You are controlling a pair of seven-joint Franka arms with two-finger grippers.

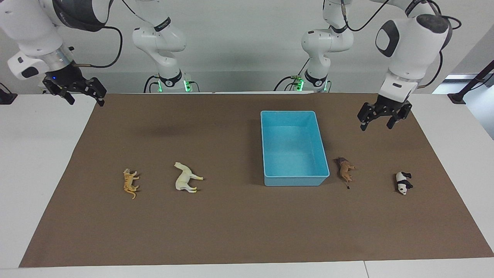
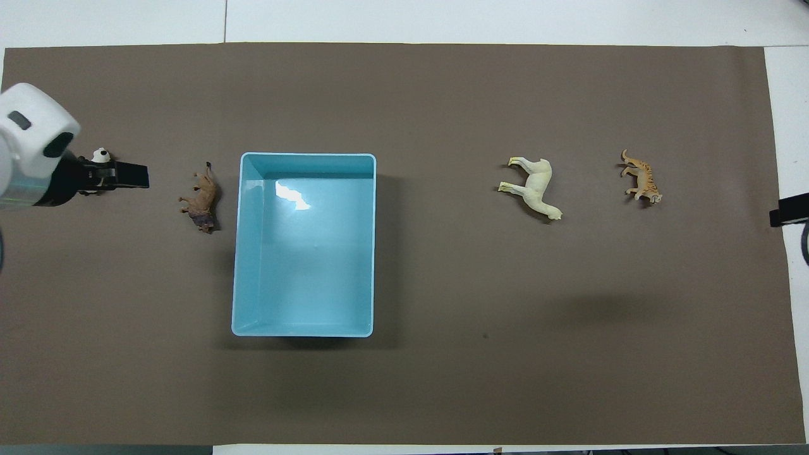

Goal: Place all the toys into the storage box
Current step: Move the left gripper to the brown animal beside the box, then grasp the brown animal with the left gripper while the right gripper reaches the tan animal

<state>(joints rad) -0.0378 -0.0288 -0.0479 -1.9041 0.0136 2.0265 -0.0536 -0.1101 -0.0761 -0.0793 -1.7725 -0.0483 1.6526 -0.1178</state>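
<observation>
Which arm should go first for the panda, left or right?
Left. The left gripper hangs over the mat at the panda's end of the table, beside the storage box. The right gripper waits over the table's other end, past the tiger and horse.

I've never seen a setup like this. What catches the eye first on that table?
The light blue storage box stands out, empty on the brown mat. Four toy animals lie on their sides in a row beside it: the lion and panda toward the left arm's end, the horse and tiger toward the right arm's end. The left gripper hangs above the mat; the right gripper hangs at the table's edge.
</observation>
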